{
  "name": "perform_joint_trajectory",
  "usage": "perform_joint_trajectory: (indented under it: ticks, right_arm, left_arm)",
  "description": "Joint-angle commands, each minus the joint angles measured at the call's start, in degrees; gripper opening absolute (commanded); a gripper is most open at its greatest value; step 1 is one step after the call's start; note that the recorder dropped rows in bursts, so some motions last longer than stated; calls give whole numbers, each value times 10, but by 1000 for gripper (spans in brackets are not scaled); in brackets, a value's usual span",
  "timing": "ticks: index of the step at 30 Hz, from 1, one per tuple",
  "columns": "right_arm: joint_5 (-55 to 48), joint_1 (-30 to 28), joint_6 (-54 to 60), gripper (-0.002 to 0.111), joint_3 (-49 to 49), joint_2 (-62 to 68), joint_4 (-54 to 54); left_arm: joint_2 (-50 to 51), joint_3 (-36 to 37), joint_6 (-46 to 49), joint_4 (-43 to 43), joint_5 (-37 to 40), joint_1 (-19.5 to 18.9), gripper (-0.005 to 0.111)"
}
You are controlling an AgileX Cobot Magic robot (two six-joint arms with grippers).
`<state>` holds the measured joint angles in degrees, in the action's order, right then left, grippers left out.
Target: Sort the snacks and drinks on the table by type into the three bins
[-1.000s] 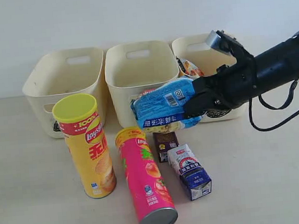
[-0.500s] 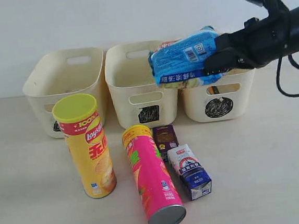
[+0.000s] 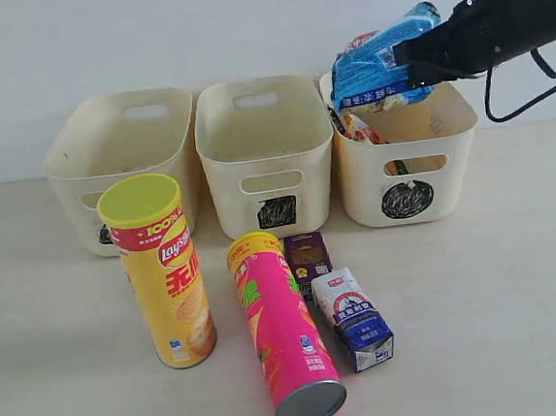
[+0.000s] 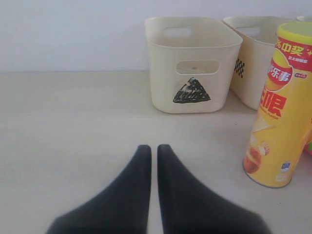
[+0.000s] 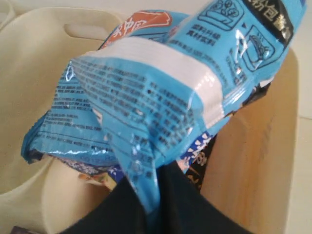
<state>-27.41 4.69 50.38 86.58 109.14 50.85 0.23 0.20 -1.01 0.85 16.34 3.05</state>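
You've got the blue packet (image 3: 374, 63) over the circle bin (image 3: 450, 169)
Your right gripper (image 3: 409, 60), clenched on it, has swung it up from before the middle bin (image 3: 226, 174); letting go here should sort it. Your left gripper (image 4: 152, 156) sits pinched shut, empty

Glossy, crinkly film on the blue packet (image 3: 374, 63); matt plastic bins (image 3: 221, 174) (smooth-walled); pink tube (image 3: 279, 325), shiny metal end at six o'clock.

Beige table (image 3: 503, 325), bins (image 3: 221, 174), chip tubes (image 3: 167, 276), cartons (image 3: 356, 323)
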Motion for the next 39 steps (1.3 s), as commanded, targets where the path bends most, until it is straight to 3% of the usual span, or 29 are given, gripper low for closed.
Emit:
perform_joint_trajectory:
  ticks: [1, 7, 9, 12, 14, 16, 18, 27, 31, 35, 36, 39]
  right_arm:
    - [95, -2, 0, 0, 10, 22, -30]
    - [132, -2, 11, 0, 17, 24, -96]
    - [131, -1, 11, 6, 17, 25, -120]
    - [130, -1, 14, 27, 17, 25, -150]
    - [126, -1, 27, 53, 17, 25, -152]
    - [126, -1, 27, 65, 17, 25, -152]
    - [126, -1, 26, 70, 17, 25, -151]
    - [109, -2, -10, 69, 17, -15, -152]
    - [61, -2, -31, 48, 17, -41, -159]
    - [-6, -2, -106, 6, 17, -65, -222]
    - [-25, -2, -136, 0, 17, -71, -255]
    - [-89, -2, -237, 0, 17, -88, -387]
  left_arm:
    - [-2, -2, -4, 2, -3, -1, 4]
    - [-2, -2, -4, 2, -3, -1, 4]
    - [-2, -2, -4, 2, -5, -1, 4]
    - [-2, -2, -4, 2, -5, -1, 4]
    - [-2, -2, -4, 2, -5, -1, 4]
    - [-2, -2, -4, 2, -5, -1, 4]
    - [-2, -2, -4, 2, -5, -1, 4]
    - [-2, -2, -4, 2, -4, -1, 4]
    - [-2, -2, -4, 2, -4, -1, 4]
    - [-2, -2, -4, 2, -4, -1, 4]
    - [-2, -2, -4, 2, -4, -1, 4]
    - [-2, -2, -4, 2, -4, -1, 4]
